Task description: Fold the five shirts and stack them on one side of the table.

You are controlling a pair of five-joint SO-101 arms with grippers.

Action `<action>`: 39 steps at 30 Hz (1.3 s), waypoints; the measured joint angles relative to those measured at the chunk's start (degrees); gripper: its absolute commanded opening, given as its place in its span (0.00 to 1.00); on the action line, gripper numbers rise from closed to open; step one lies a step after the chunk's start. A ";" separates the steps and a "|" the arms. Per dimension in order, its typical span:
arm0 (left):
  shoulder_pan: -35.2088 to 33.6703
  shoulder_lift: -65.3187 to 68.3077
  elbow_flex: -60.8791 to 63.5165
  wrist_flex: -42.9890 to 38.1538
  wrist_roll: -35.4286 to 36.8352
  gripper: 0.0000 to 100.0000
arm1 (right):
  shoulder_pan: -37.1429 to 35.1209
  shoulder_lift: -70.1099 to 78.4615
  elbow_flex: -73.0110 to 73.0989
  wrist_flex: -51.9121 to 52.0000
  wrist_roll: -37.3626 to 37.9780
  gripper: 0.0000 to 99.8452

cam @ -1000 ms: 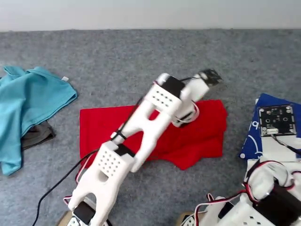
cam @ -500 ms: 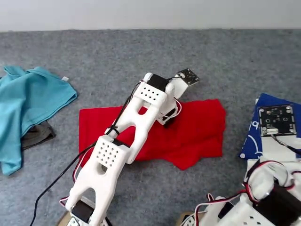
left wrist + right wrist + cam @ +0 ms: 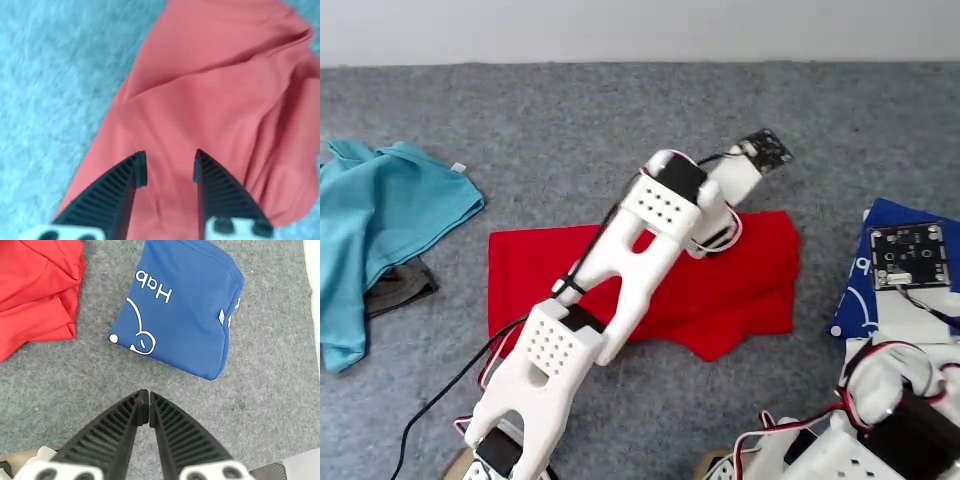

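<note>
- At the middle of the grey tabletop (image 3: 570, 130) lay the red shirt (image 3: 750, 285), partly folded into a broad strip, with rumpled, overlapping layers at one end.
- Over the red shirt's far edge hung the left claw (image 3: 167, 167), released, jaws apart with nothing between them; whether its tips touched the cloth could not be told.
- The left arm (image 3: 610, 300) hid the red shirt's middle in the high view.
- Just beyond the red shirt's rumpled end lay the blue shirt (image 3: 185, 305), folded into a neat rectangle with white print.
- The right claw (image 3: 145, 407) was clenched and empty over bare tabletop, near that same end.
- Close beside the red shirt's other end, a teal shirt (image 3: 380, 220) lay crumpled, overlapping a dark grey garment (image 3: 405, 288).
</note>
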 measured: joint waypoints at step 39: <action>11.08 -4.84 4.75 6.68 0.88 0.23 | 0.00 0.00 0.00 0.00 0.00 0.01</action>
